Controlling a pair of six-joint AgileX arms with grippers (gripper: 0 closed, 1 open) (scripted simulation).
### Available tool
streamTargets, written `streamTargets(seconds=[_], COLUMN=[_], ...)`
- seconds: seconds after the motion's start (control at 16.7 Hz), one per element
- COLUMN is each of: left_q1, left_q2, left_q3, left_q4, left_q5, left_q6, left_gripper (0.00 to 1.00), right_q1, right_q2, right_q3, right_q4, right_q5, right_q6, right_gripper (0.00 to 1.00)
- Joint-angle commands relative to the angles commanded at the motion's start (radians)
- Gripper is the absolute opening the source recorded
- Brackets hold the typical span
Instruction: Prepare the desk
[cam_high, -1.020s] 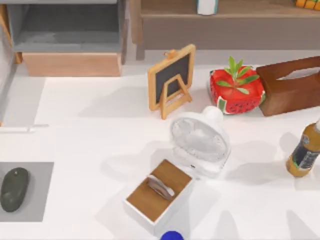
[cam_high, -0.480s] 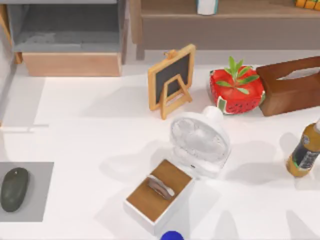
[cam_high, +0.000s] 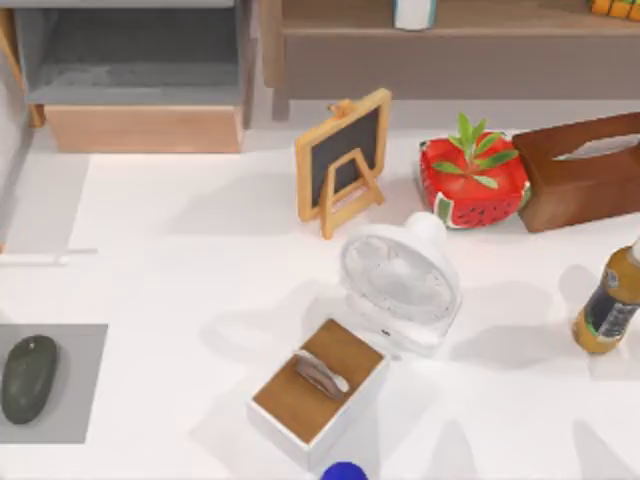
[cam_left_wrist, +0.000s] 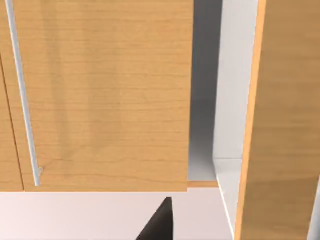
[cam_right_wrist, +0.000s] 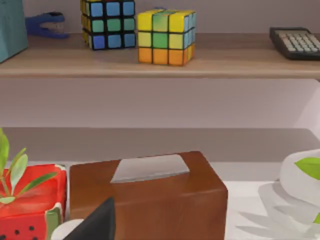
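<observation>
One white desk (cam_high: 180, 250) with one of each thing around one white fan (cam_high: 402, 280).

Behind the fan stand one small chalkboard (cam_high: 343, 158), one watermelon plant pot (cam_high: 472, 180) and one brown tissue box (cam_high: 583, 180); one bottle (cam_high: 608, 305) to its right, one mouse (cam_high: 28, 377) far left. The right wrist view adds two colour cubes (cam_right_wrist: 166, 36) and one calculator (cam_right_wrist: 296, 42). Whether either gripper is open, I cannot tell.

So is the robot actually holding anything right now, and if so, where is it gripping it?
It cannot be told. Each wrist view has a dark fingertip at its edge with nothing against it, but neither view settles whether anything is gripped.
</observation>
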Motion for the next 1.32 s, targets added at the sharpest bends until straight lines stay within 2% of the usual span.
streamTargets(seconds=[0.36,0.96,1.32], left_q1=[0.000,0.000,-0.087], left_q2=[0.000,0.012,0.077], left_q3=[0.000,0.002,0.162], left_q4=[0.000,-0.011,-0.099], left_q5=[0.000,-0.001,-0.088], left_q6=[0.000,-0.004,-0.008], left_gripper=[0.02,0.00,0.00], right_q1=[0.000,0.000,0.000], right_q2=[0.000,0.000,0.000], right_q3=[0.000,0.000,0.000], right_q4=[0.000,0.000,0.000], right_q5=[0.000,0.000,0.000], right_q6=[0.000,0.000,0.000], right_gripper=[1.00,1.00,1.00])
